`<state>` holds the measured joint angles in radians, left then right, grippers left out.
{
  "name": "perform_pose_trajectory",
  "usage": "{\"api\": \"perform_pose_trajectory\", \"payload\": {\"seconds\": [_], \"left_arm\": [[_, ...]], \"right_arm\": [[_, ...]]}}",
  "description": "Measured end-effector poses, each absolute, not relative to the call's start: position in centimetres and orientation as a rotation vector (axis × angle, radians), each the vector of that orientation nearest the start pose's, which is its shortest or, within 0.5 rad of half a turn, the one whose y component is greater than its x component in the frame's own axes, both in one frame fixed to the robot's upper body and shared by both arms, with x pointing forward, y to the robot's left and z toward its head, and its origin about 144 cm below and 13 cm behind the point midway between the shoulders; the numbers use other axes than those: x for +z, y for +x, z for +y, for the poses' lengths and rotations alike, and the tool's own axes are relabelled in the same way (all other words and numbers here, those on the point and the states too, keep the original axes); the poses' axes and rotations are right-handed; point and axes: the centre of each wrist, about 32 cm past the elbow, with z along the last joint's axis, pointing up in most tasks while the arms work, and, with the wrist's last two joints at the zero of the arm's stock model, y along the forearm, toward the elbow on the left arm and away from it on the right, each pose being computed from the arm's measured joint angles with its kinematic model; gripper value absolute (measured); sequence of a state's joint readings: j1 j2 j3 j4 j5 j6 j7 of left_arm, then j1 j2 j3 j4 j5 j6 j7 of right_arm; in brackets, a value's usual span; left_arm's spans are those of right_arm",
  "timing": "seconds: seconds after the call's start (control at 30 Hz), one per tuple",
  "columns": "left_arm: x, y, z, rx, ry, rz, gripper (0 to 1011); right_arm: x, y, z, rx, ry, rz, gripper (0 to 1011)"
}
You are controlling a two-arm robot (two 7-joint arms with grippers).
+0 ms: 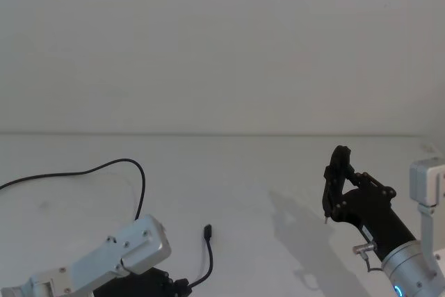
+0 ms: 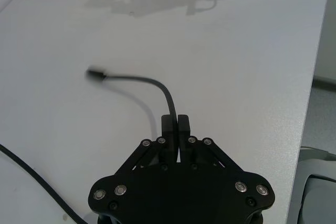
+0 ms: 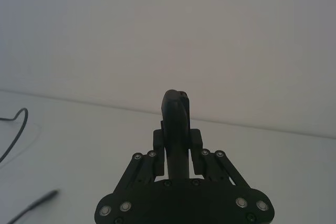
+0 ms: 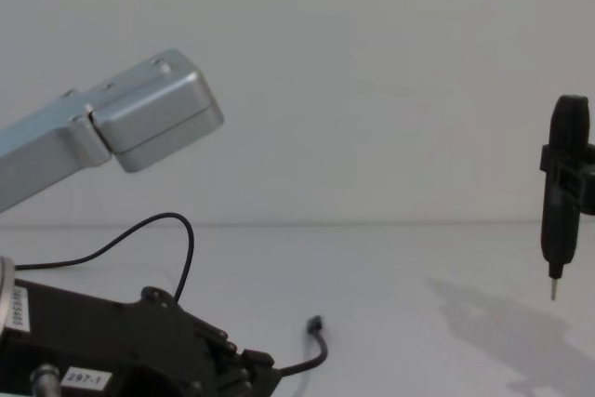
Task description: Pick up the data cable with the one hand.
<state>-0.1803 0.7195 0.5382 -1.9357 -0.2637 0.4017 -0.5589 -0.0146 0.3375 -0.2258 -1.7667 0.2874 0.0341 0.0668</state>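
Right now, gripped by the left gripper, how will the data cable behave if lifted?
Probably floppy: the data cable lies in loose curves on the table, so the slack should trail. The short end past the left gripper forms a smooth arc to its plug, suggesting slight springiness. Thin, so likely light. Right gripper sits aside, holding a tool.

The tabletop [image 1: 229, 172] is plain matte white and runs back to a straight far edge, where it meets a pale wall [image 1: 222, 46]. On its left half lies the data cable [image 1: 142, 184], a thin black cord that comes in from the left edge, arches away and bends back toward the near side. Its small plug [image 1: 207, 229] sits nearer the middle; whether it touches the surface cannot be told.
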Motion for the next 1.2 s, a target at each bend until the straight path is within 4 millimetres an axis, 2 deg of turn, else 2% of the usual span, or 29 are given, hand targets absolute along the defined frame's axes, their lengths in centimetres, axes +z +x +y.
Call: {"api": "perform_pose_trajectory", "payload": {"seconds": [0.03, 0.6, 1.2], "left_arm": [[124.56, 43.81, 23.08, 0.473, 0.519, -0.118, 48], [124.55, 43.83, 23.02, 0.471, 0.521, -0.134, 48], [125.41, 44.27, 22.14, 0.402, 0.47, -0.367, 48]], "right_arm": [[118.87, 44.33, -23.71, -1.229, 0.026, -0.075, 283], [118.87, 44.33, -23.71, -1.229, 0.026, -0.075, 284], [118.87, 44.33, -23.71, -1.229, 0.026, -0.075, 283]]}}
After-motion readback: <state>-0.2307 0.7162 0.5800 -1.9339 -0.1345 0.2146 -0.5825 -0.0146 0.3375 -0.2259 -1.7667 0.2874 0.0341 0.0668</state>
